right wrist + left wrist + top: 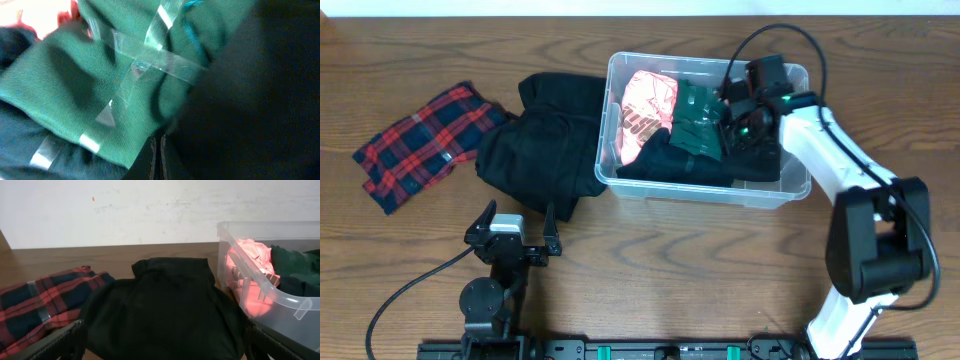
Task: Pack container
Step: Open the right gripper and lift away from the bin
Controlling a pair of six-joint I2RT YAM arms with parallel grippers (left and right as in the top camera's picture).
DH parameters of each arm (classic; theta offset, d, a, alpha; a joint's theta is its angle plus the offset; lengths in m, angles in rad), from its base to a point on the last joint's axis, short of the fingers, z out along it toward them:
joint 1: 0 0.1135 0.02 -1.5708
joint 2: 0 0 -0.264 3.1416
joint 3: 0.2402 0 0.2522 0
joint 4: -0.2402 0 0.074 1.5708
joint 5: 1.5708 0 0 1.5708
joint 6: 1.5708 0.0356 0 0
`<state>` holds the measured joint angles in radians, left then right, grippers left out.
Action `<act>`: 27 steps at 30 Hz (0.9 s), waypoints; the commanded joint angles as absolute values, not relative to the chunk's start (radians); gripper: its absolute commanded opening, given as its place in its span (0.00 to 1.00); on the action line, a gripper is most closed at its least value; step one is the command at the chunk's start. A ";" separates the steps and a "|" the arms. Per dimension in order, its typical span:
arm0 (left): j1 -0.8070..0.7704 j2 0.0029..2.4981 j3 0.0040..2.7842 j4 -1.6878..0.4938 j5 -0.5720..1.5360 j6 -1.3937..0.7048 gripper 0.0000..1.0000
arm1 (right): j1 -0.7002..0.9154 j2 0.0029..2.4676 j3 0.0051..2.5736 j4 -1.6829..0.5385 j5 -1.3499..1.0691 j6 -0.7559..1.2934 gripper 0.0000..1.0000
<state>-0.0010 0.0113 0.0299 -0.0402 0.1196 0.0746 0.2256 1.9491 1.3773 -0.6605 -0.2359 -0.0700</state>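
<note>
container (760, 198): crowded with clothes (695, 115) | black garment (535, 140): beside left wall

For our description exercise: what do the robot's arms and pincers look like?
The right arm has white links, black joints, a looping black cable and green lights at the right pincer. The left arm is black, with a grey block behind the left pincer.

Reads as a robotics lab bench to me: wood-grain table (720, 265), black mounting rail (655, 351) with green tabs along its near edge, loose black cable (430, 274) trailing over the tabletop, plain scuffed white wall (125, 210) behind what I'm driving
</note>
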 commanded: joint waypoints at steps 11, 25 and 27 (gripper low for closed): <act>0.002 0.011 0.004 -0.058 0.122 0.065 0.98 | 0.228 1.816 1.428 -0.700 -0.300 -0.065 0.10; 0.002 0.011 0.004 -0.058 0.122 0.065 0.98 | 0.228 1.493 1.428 -1.048 -0.355 -0.015 0.01; 0.002 0.011 0.004 -0.058 0.122 0.066 0.98 | 0.228 1.479 1.428 -1.122 -0.328 -0.015 0.01</act>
